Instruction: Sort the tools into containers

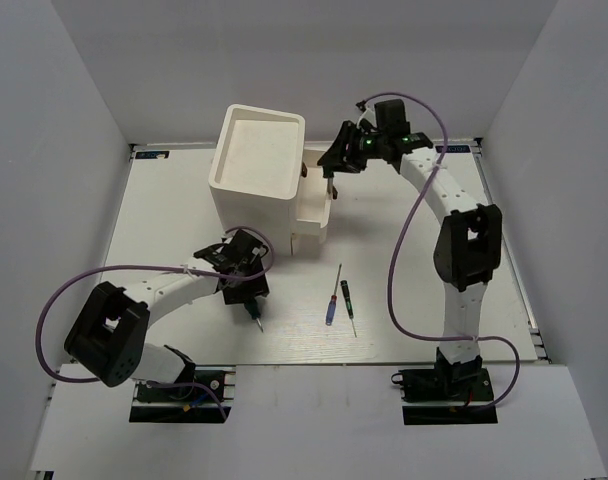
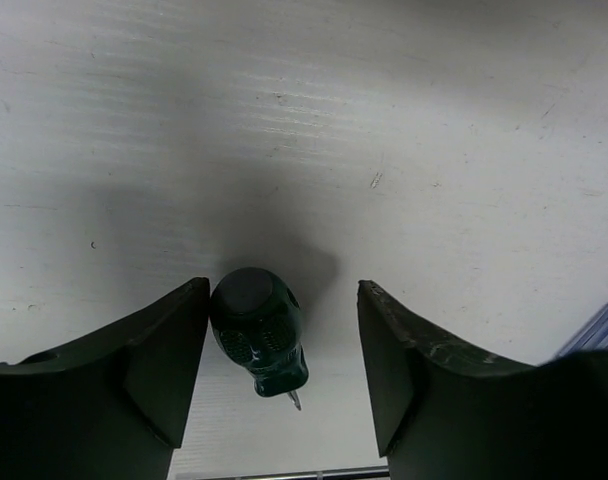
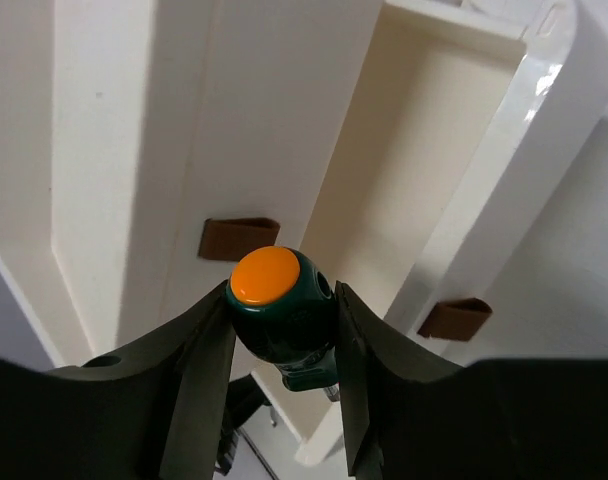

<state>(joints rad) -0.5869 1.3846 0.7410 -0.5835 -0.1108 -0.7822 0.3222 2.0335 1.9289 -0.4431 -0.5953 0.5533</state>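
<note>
The left gripper [image 2: 282,300] hangs low over the worktop [image 2: 404,100] with its fingers [image 2: 144,370] spread wide and nothing clamped. A stubby green screwdriver [image 2: 256,330] lies on the worktop in the gap between them. It sits right against the inner face of the finger on the left of the wrist view and well clear of the other finger, with its short metal tip pointing away from the camera. From above, this gripper [image 1: 246,283] is in front of the white cabinet [image 1: 256,150], and the same screwdriver [image 1: 254,314] shows just at its near side.

The right gripper [image 3: 281,305] has its fingers [image 3: 199,370] closed tight on an orange-capped screwdriver [image 3: 269,275]. The green handle is pinched on both sides, with the orange end facing the camera. Beneath it is one pulled-out white drawer [image 3: 414,150], with a brown knob [image 3: 239,237], and the held tool hangs over the open drawer. In the overhead view this gripper [image 1: 336,165] is above the open drawer [image 1: 314,210], which juts out from the right side of the cabinet.

A blue-handled screwdriver [image 1: 331,308] and a black-handled screwdriver [image 1: 346,292] lie side by side on the worktop, between the two arms and well apart from either gripper.
</note>
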